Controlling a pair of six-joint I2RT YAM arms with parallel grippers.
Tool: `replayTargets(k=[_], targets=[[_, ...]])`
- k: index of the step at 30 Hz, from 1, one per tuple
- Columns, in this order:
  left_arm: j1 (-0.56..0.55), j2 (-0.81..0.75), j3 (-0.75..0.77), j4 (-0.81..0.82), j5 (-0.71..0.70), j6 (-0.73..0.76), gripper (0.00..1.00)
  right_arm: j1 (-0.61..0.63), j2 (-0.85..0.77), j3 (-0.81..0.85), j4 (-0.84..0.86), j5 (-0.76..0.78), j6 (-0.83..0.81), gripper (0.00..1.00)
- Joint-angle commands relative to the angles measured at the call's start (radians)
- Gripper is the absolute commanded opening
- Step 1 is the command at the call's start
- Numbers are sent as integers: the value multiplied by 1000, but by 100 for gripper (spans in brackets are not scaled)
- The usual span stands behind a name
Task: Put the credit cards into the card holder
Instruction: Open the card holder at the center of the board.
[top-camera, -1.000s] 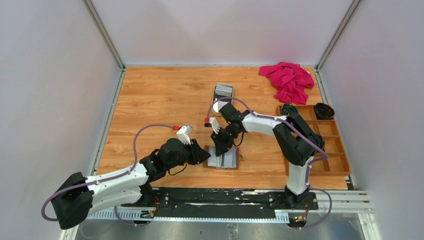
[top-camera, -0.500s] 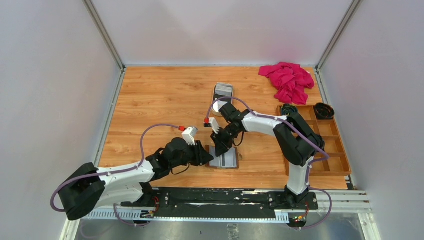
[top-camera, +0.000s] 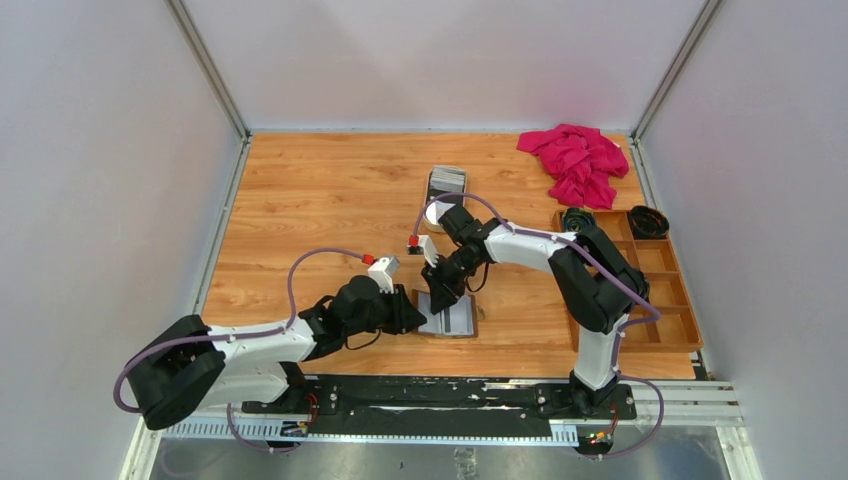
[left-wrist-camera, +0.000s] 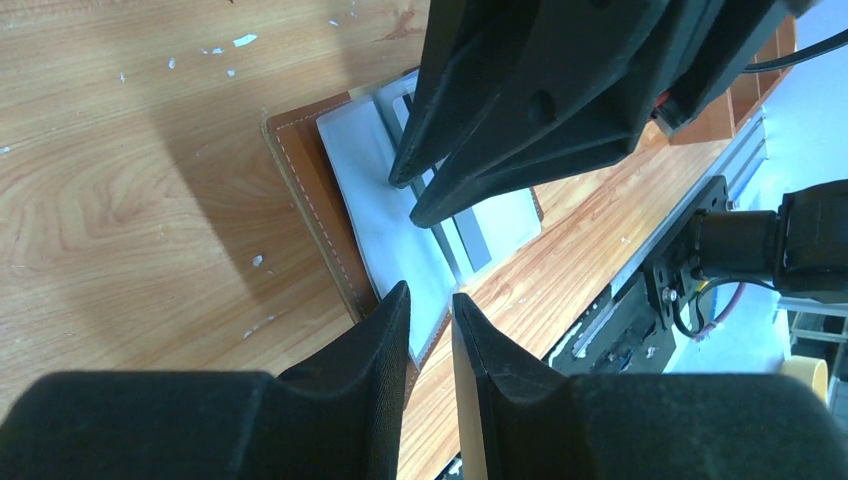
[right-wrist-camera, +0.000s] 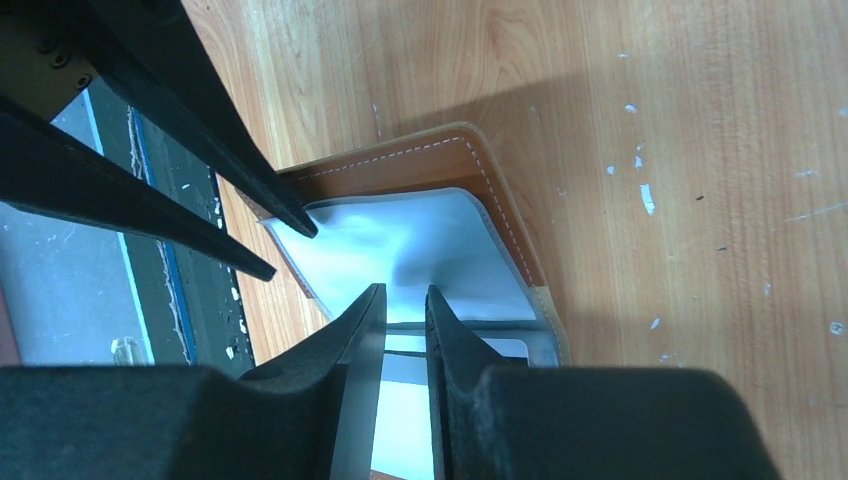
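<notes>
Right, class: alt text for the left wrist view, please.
An open brown card holder lies on a wooden table, its pale inner pocket showing. The right pincer reaches over that pocket; the left pincer, fingers a narrow gap apart, sits at the holder's edge.

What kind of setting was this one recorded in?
Probably a lab robot workcell, not a home: a wooden tabletop boxed in by plain white walls, left arm and right arm bolted to a metal rail at its near edge, and staged props like the pink cloth.
</notes>
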Motion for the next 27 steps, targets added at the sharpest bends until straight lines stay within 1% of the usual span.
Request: replayTargets(k=[1,27], targets=[[5,11,24,32,-2,23,27,0,-36,20,-38,-34,-25,25],[5,32,54,32,17,43,27,-12,-36,31,-68,-80,-53,27]])
